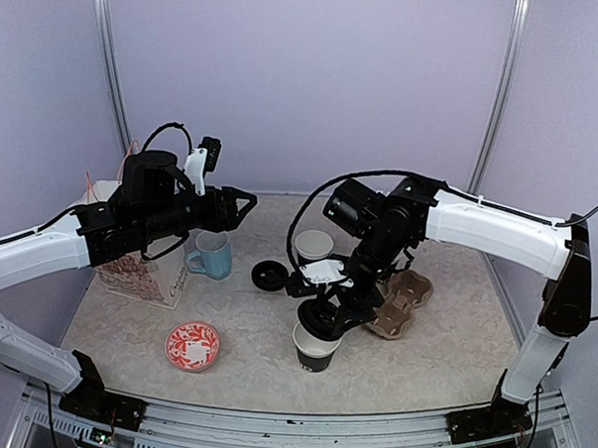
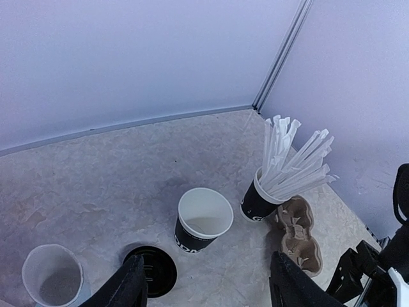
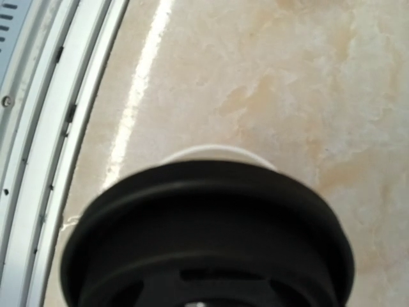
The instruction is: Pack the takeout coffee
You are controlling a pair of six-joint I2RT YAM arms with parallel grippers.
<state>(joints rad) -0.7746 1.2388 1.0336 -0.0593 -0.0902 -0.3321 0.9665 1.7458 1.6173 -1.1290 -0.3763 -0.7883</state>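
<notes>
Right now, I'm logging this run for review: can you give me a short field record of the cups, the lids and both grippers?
front cup: black, upright, directly under the right gripper
held lid: black, in the right gripper, over the front cup's white rim; cannot tell if seated
spare lid: flat on the table, between blue mug and second cup
second cup: upright, no lid
straw cup: beside carrier
left gripper: open, empty
</notes>
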